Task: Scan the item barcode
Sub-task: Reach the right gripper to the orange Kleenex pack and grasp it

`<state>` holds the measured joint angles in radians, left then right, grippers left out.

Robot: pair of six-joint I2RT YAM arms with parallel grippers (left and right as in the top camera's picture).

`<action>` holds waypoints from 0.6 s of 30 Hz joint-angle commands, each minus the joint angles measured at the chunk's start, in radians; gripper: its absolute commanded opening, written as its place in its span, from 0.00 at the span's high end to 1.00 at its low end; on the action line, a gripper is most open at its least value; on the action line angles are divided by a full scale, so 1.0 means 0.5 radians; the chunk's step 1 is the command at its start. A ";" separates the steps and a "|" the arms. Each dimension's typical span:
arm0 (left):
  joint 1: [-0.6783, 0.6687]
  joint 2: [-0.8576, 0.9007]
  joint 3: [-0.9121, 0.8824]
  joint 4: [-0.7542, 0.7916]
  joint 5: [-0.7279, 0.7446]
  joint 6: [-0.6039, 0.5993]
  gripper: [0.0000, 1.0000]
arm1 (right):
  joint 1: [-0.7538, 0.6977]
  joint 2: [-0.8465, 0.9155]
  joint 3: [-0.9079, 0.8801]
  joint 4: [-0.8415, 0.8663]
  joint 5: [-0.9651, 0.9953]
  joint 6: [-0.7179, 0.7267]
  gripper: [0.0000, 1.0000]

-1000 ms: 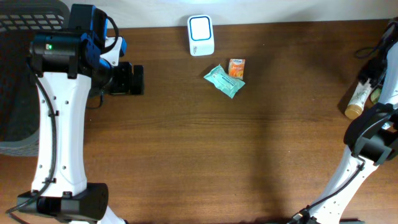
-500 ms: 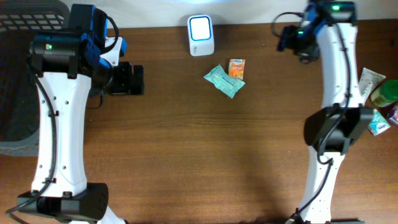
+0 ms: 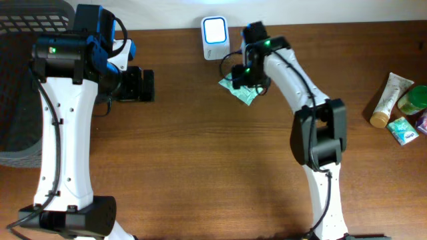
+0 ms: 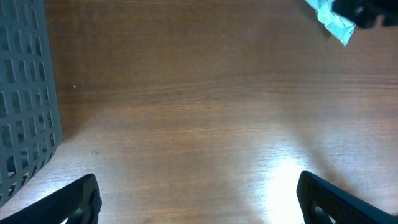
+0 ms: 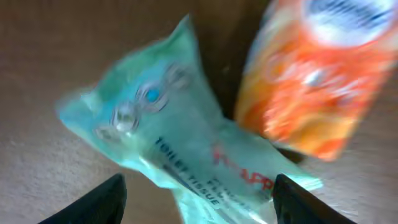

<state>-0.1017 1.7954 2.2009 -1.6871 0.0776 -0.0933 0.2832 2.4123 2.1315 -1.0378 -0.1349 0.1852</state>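
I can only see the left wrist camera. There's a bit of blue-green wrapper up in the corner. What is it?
Observer: A teal tissue pack; the right wrist view shows "toilet tissue" printed on it.
Operator: Is anything next to it?
Observer: An orange packet lies right beside it.
Operator: Where's the scanner thing?
Observer: The white scanner, its face lit, stands at the table's far edge beyond the pack.

You get an evenly lit overhead view; glare whitens the table (image 4: 292, 168) in your left wrist view, and the tissue pack (image 5: 168, 137) looks blurred, edges smeared
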 commanded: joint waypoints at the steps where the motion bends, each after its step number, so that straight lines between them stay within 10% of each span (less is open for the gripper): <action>1: -0.001 -0.006 0.002 -0.002 0.001 0.032 0.01 | 0.101 0.007 -0.062 0.011 -0.055 -0.011 0.32; 18: -0.001 -0.006 0.002 -0.002 0.002 0.032 0.01 | -0.378 -0.060 0.150 0.021 -0.294 0.132 0.34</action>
<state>-0.1017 1.7954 2.2009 -1.6871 0.0776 -0.0933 0.1658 2.4119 2.1880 -1.0428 -0.2558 0.2379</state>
